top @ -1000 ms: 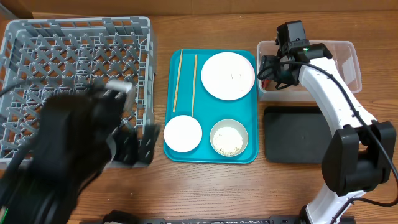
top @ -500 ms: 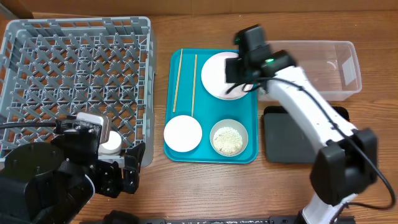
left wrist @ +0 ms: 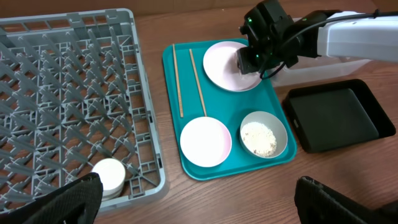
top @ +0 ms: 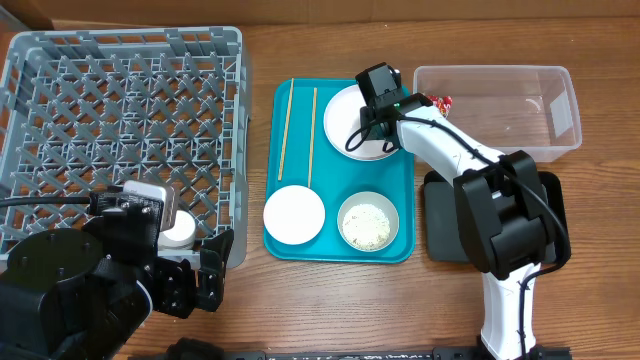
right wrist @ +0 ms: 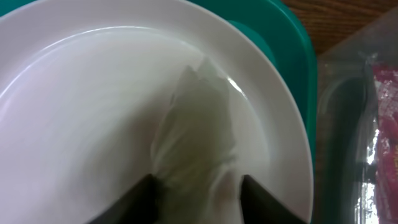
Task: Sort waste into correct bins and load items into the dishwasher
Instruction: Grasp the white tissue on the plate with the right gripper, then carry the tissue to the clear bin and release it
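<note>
My right gripper (right wrist: pixel 196 180) is low over the round white plate (top: pixel 340 105), open, one finger on each side of the crumpled white tissue (right wrist: pixel 193 124) lying on it. The red wrapper (top: pixel 441 103) lies in the clear tub (top: pixel 500 110). My left gripper (left wrist: pixel 199 199) is open wide and empty at the table's front left, by the grey rack (top: pixel 120 110). A white cup (top: pixel 180 232) sits in the rack's near corner. Two chopsticks (top: pixel 283 130), a white bowl (top: pixel 294 214) and a bowl of rice (top: pixel 368 222) lie on the teal tray (top: pixel 340 250).
The flat black tray (top: pixel 445 215) lies in front of the clear tub, right of the teal tray, partly under my right arm. Bare wooden table runs along the front edge.
My right arm has swung left from over the clear tub to the plate and dropped over the tissue; the wrapper now shows in the tub. My left arm has settled at the front left.
</note>
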Controlling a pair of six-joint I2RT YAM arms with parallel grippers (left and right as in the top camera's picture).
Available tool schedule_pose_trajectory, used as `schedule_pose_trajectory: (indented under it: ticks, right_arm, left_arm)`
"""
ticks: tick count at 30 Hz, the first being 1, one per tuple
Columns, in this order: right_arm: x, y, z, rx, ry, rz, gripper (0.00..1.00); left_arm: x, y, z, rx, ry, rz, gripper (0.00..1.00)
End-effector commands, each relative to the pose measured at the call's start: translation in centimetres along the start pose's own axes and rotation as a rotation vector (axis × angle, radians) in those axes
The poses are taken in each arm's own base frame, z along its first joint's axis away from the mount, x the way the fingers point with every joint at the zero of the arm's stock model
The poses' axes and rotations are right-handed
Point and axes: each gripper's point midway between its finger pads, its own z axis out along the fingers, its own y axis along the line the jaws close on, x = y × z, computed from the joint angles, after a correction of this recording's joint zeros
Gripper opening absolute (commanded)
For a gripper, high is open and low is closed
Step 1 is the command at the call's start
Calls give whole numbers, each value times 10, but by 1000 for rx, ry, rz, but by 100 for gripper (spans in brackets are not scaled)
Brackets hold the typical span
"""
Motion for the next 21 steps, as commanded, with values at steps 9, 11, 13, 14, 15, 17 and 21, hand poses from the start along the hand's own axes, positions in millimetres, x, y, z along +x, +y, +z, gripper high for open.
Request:
schedule_pose_trajectory:
  ticks: [9,11,13,14,15,17,21]
  right_arm:
    - [17,15,-1,-75,67,-6,29]
    - [20,14,-1,-72,77,-7,24]
    - [20,14,-1,-71,79,-8,15]
    - [20,13,-2,-71,80,-8,8]
    - [20,13,-3,-70,82,-9,4]
    - [13,13,-13,-71,81,-20,4]
    - [-15,11,-54,-86,37,-10,4]
  left_arm:
    - [-1,1,-1,-10,-4,-3,100]
    - [-1,1,-1,-10,-4,-3,100]
    - [-1,1,-1,-10,-4,-3,100]
    - [-1,1,-1,-10,-4,-3,100]
    - [-1,1,-1,-10,-4,-3,100]
    - [-1,1,-1,-10,-4,-3,100]
    - [-1,1,-1,-10,-4,-3,100]
